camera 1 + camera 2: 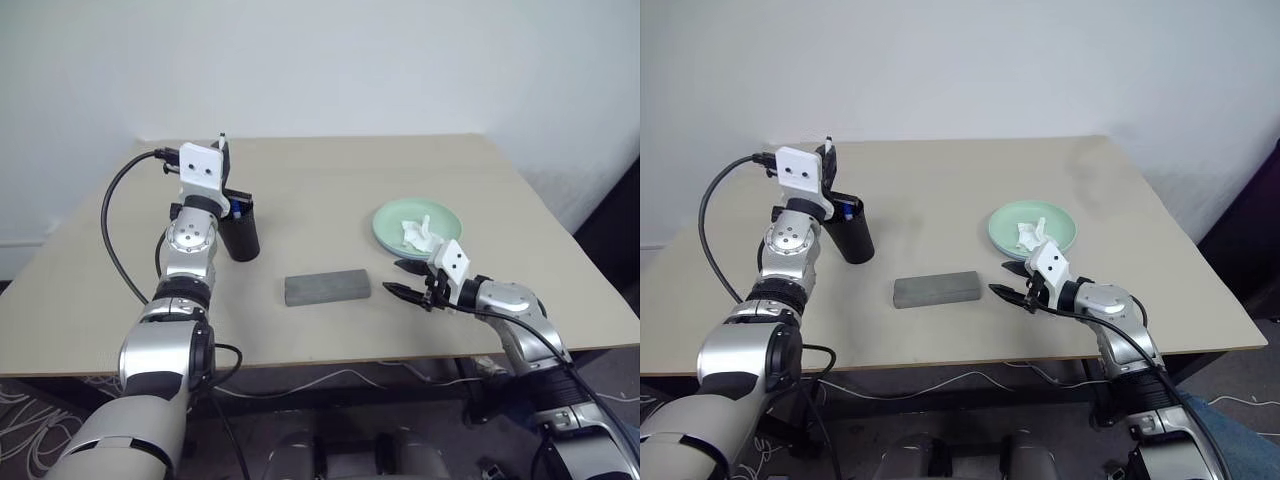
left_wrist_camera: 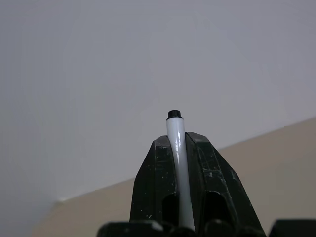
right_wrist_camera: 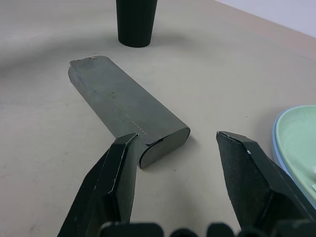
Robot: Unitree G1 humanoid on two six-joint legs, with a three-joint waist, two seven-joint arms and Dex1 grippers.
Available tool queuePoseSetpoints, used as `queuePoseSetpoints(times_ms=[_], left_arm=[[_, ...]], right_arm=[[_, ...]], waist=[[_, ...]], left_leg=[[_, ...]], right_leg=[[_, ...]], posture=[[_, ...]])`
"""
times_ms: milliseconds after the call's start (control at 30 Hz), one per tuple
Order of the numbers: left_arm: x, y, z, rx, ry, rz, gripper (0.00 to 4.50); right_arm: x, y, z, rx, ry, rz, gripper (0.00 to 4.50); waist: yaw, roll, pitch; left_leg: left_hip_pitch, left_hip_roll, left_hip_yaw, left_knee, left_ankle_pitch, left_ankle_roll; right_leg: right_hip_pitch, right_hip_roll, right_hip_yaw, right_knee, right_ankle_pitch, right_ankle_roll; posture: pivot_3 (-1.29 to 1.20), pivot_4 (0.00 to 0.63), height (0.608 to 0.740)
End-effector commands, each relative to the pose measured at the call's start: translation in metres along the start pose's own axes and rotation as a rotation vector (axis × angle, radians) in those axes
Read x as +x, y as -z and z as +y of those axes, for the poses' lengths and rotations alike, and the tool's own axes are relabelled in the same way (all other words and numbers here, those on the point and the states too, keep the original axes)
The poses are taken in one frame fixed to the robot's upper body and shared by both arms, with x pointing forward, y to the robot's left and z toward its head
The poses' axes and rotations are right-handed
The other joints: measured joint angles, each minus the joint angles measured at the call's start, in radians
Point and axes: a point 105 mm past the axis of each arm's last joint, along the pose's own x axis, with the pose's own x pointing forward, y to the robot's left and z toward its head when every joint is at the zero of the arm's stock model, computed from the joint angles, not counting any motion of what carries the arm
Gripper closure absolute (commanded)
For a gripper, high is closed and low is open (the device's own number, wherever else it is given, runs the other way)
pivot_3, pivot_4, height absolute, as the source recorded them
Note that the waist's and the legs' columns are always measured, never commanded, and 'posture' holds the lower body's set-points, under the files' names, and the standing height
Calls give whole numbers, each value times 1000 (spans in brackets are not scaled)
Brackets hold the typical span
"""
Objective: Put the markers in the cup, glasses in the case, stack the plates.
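While our left gripper (image 1: pixel 222 150) sits in the upper left of the head view, raised above the table (image 1: pixel 330 180), its fingers (image 2: pixel 207 168) are pinched on a white marker (image 2: pixel 176 148) whose black-tipped end pokes out past them in the left wrist view. Just below and to the right of that hand stands the black cup (image 1: pixel 240 232), upright, with a bit of blue (image 1: pixel 234 208) at its rim that we take to be a marker already inside, though the arm hides most of the opening. We judge the marker step nearly finished: the held one has yet to go into the cup.

At lower right, our right gripper (image 1: pixel 407 279) hangs empty with its jaws spread wide, pointing toward the centre. Just beyond its fingertips lies the grey glasses case (image 3: pixel 123 106), closed and flat on the table in the middle of the frame. With the lid shut, we cannot tell whether the glasses are inside.

Right of centre, just behind the right gripper, the mint green plate (image 1: pixel 390 228) rests on the light blue one, whose edge (image 3: pixel 277 143) peeks out underneath in the right wrist view, so the stack looks done. A crumpled white tissue (image 1: pixel 418 234) sits on top.
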Motion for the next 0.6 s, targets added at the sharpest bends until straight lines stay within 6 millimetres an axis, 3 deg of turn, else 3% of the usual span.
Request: queuePoseSetpoints(times_ms=[33, 100, 133, 300, 500, 600], left_arm=[[11, -24, 0, 3, -12, -81, 4467], [12, -24, -1, -3, -11, -78, 4467], [12, -23, -2, -9, -11, -75, 3877], [13, -23, -4, 2, -6, -70, 2262], [14, -24, -4, -5, -1, -72, 2262], [14, -30, -9, -102, 73, -105, 2262]], right_arm=[[-5, -16, -6, -41, 21, -41, 1782], [-5, -17, -7, -42, 20, -40, 1782], [-5, -17, -7, -43, 20, -39, 1782], [-6, -17, -7, -43, 22, -39, 1782], [-6, -17, -7, -43, 23, -40, 1782], [-6, -19, -7, -41, 22, -46, 1782]], waist=[[0, 0, 0], [0, 0, 0], [0, 0, 0], [0, 0, 0], [0, 0, 0], [0, -1, 0]], left_leg=[[0, 0, 0, 0, 0, 0], [0, 0, 0, 0, 0, 0], [0, 0, 0, 0, 0, 0], [0, 0, 0, 0, 0, 0], [0, 0, 0, 0, 0, 0], [0, 0, 0, 1, 0, 0]], right_leg=[[0, 0, 0, 0, 0, 0], [0, 0, 0, 0, 0, 0], [0, 0, 0, 0, 0, 0], [0, 0, 0, 0, 0, 0], [0, 0, 0, 1, 0, 0], [0, 0, 0, 1, 0, 0]], posture=[[0, 0, 740], [0, 0, 740], [0, 0, 740], [0, 0, 740], [0, 0, 740], [0, 0, 740]])
